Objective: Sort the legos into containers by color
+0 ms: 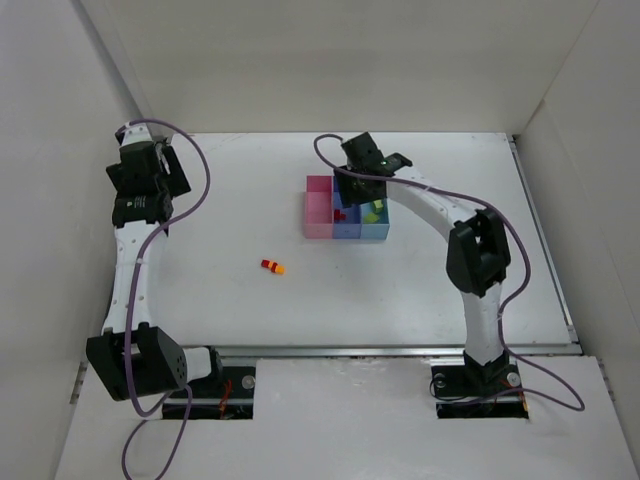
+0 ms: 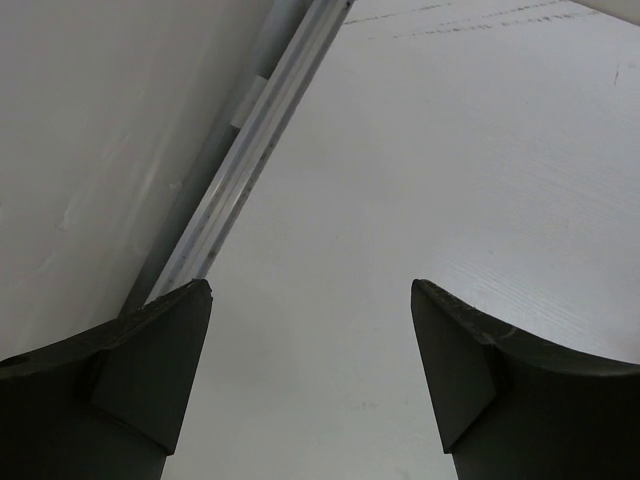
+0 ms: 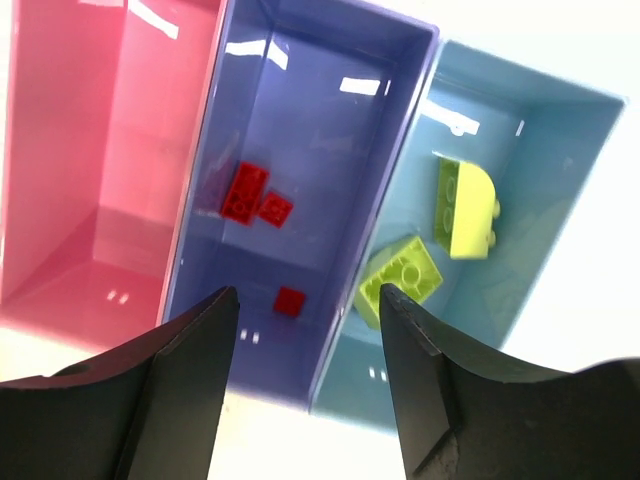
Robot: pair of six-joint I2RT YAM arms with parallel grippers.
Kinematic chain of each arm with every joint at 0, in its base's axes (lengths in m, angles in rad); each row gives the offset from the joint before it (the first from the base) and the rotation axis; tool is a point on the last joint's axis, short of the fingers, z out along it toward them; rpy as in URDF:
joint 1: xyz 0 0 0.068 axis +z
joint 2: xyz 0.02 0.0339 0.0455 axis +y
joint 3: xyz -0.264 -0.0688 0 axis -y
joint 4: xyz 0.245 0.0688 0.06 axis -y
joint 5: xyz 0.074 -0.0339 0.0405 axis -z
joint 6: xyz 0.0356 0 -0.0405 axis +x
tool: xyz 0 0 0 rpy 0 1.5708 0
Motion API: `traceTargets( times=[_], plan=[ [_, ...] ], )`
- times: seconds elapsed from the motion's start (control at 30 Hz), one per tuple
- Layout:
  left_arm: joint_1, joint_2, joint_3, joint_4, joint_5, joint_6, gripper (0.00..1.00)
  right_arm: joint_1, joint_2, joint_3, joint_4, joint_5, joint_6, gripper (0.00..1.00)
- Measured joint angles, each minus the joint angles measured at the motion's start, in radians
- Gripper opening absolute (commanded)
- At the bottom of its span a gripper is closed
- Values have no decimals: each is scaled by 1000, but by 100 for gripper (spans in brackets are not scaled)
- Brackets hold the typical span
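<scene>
The tray of three joined bins stands mid-table: pink bin (image 1: 319, 212) (image 3: 80, 170), blue bin (image 1: 347, 227) (image 3: 320, 110), light cyan bin (image 1: 378, 230) (image 3: 540, 140). Three red bricks (image 3: 247, 190) lie in the blue bin. Two yellow-green bricks (image 3: 466, 208) lie in the cyan bin. The pink bin shows nothing inside. Two red and two orange bricks (image 1: 272, 266) lie together on the table, left of the tray. My right gripper (image 3: 308, 300) (image 1: 365, 180) hangs open and empty over the tray. My left gripper (image 2: 312, 290) (image 1: 150, 185) is open and empty at the far left.
White walls enclose the table on the left, back and right. A metal rail (image 2: 250, 150) runs along the left wall near my left gripper. A metal rail (image 1: 400, 350) runs along the table's near edge.
</scene>
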Motion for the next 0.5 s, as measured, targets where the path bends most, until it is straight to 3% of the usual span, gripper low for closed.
traceTargets(
  times=[0.17,0.33,0.5],
  plan=[
    [-37,3,3,-19,121,144,68,29,-154,-95,19,-12,-27,66],
    [-235,13,-7,-121,258,568,63,52,-395,-226,89,-85,-55,71],
    [-342,-135,-221,-224,381,1091,71,53,-546,-357,148,-147,-74,72]
  ],
)
